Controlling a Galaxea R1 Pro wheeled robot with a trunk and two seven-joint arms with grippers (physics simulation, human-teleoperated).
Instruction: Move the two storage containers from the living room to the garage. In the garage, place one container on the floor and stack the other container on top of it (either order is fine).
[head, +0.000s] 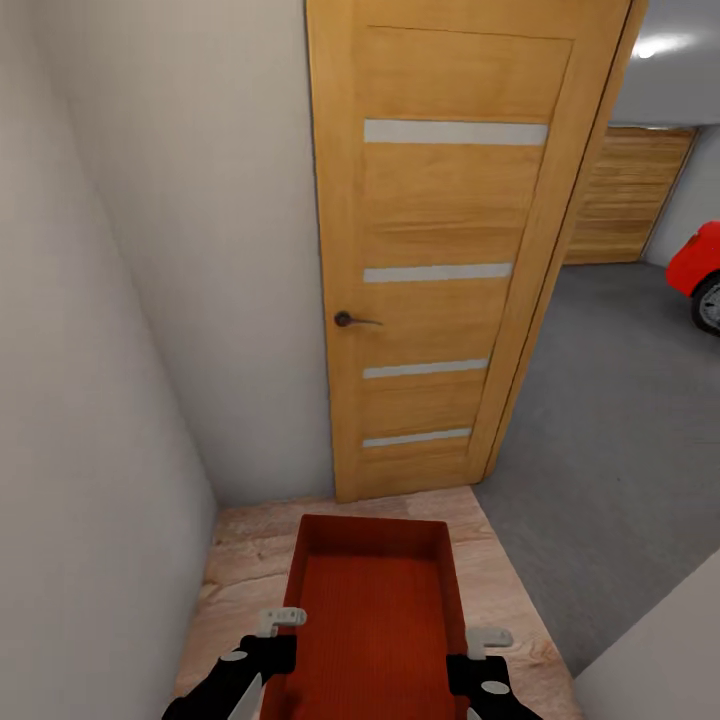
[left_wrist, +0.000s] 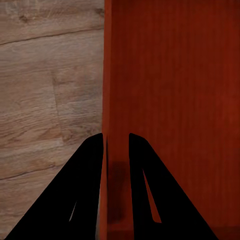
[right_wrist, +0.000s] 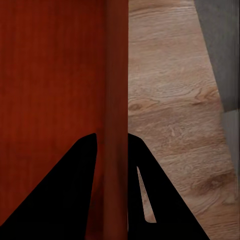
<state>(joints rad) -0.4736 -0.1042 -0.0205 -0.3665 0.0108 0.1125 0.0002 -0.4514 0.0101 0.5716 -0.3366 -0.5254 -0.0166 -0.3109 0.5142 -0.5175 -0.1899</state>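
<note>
An orange-red storage container (head: 372, 610) is carried low at 6 o'clock in the head view, open top up, held by both side walls. The left gripper (left_wrist: 116, 150) has its jaws closed over the container's left wall, one finger inside and one outside; the right gripper (right_wrist: 112, 145) clamps the right wall the same way (the wall fills the gap between its fingers).

The container's far edge sits near the wooden door (head: 450, 250) at 12 o'clock, which stands swung open. A white wall (head: 90, 330) crowds in from 9 o'clock. Open room lies toward 2 o'clock, through the doorway, where the dark grey floor (head: 610, 420) of the garage spreads out, with a red car (head: 700, 265) at 3 o'clock.

Below the container is a light wood plank floor (head: 250, 560), which meets the grey floor at the threshold.
</note>
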